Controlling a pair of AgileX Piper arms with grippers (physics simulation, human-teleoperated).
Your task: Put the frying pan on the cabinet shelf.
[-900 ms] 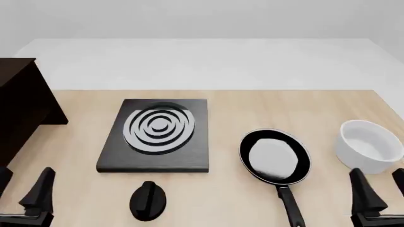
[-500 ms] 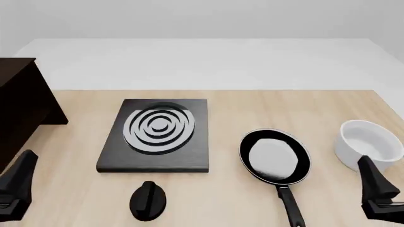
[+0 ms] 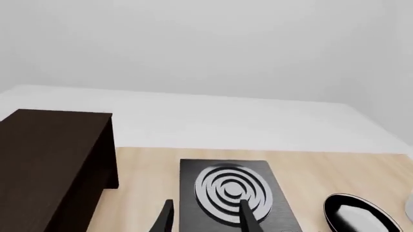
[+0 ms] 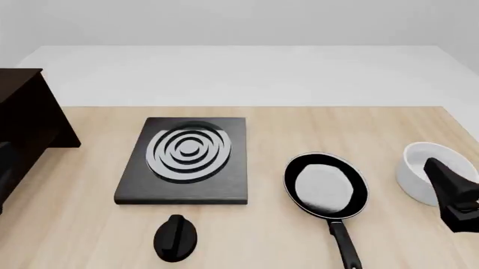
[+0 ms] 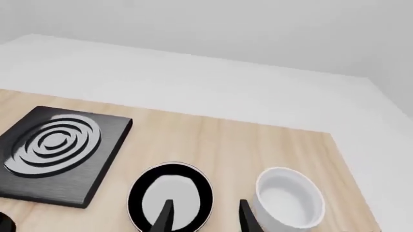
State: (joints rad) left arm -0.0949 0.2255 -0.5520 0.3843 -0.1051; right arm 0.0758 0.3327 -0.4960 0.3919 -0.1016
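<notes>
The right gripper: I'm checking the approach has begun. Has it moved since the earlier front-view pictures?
Yes. The right gripper has moved forward along the table's right side, and now overlaps the white bowl in the front view.

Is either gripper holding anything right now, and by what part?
Nothing is held. Both the left gripper and right gripper are open and empty; the frying pan lies untouched on the table.

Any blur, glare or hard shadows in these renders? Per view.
Front view: sharp throughout, flat even light, only faint contact shadows under the stove plate and pan; no glare. Left wrist view: sharp, cabinet nearly featureless dark. Right wrist view: sharp, bowl softly shaded inside, no highlights.
</notes>
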